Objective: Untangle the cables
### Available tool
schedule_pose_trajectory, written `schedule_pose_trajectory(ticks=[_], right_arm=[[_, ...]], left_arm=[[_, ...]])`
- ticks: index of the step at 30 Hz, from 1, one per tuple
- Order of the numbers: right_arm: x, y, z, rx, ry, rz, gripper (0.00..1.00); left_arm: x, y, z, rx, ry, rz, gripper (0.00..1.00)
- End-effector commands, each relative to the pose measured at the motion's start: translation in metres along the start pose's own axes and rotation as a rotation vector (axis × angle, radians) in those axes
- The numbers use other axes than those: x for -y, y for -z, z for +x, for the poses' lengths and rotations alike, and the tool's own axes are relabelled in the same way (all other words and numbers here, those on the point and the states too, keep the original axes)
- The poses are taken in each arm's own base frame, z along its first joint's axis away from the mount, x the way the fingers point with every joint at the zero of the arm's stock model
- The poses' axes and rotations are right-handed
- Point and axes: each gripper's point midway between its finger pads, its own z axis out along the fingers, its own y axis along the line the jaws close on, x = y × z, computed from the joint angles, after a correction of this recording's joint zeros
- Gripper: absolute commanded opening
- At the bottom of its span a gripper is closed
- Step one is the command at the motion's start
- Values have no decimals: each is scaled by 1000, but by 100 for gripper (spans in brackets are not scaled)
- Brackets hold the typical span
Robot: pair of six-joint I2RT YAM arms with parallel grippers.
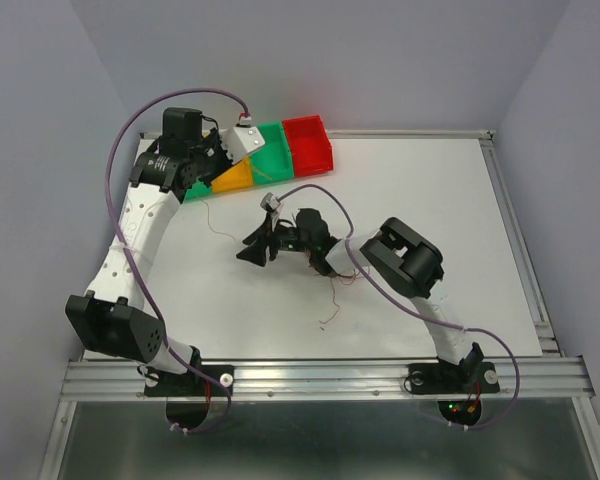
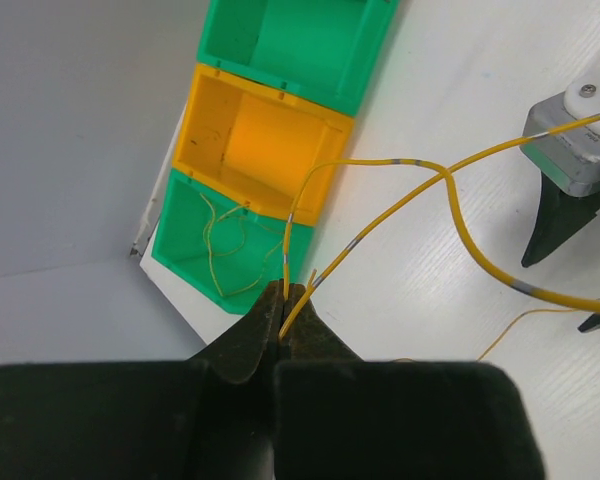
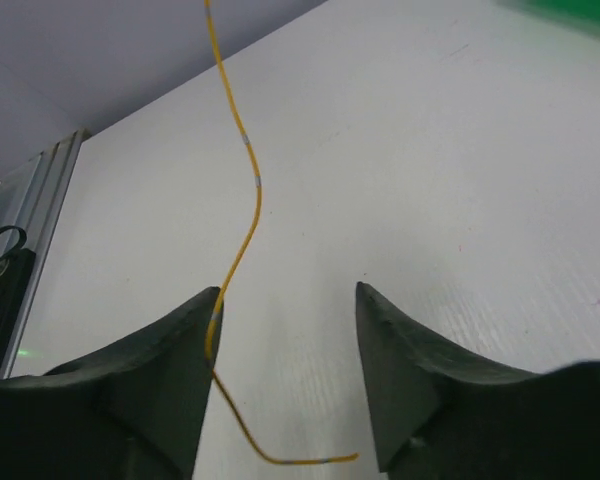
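My left gripper is shut on a yellow cable right at its tips, above the near corner of a green bin. That cable loops to the right across the table toward my right gripper. Thin yellow wires lie curled in this green bin. In the right wrist view my right gripper is open; the yellow cable runs down along the inner face of its left finger and curls loose onto the table. A small tangle of cables lies under the right wrist.
A row of bins stands at the back left: red, green, orange, green. A loose strand lies near the front middle, another near the bins. Raised rails edge the table.
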Motion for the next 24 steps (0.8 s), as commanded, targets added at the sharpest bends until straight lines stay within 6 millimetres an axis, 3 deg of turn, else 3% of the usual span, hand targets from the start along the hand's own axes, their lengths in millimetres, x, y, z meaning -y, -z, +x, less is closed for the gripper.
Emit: schedule_pose_trajectory(ticks=[1, 5, 9, 10, 11, 15, 20, 24], right_arm=[[-20, -8, -41, 101, 118, -78, 56], [-30, 1, -51, 111, 120, -80, 1], [-39, 11, -60, 121, 117, -73, 1], [-43, 14, -72, 143, 128, -65, 1], [-44, 18, -70, 138, 122, -55, 1], [-54, 29, -93, 180, 139, -33, 1], [-40, 40, -114, 244, 123, 82, 1], [-28, 47, -117, 260, 112, 141, 1]], left_arm=[[-8, 24, -16, 38, 1, -53, 0], [4, 11, -6, 16, 1, -15, 0], [26, -8, 10, 0, -1, 57, 0], [31, -14, 14, -3, -3, 74, 0], [39, -20, 20, -9, 0, 95, 0], [72, -39, 29, 24, -4, 229, 0], [103, -44, 21, 122, -5, 352, 0], [119, -41, 21, 163, -21, 414, 0]])
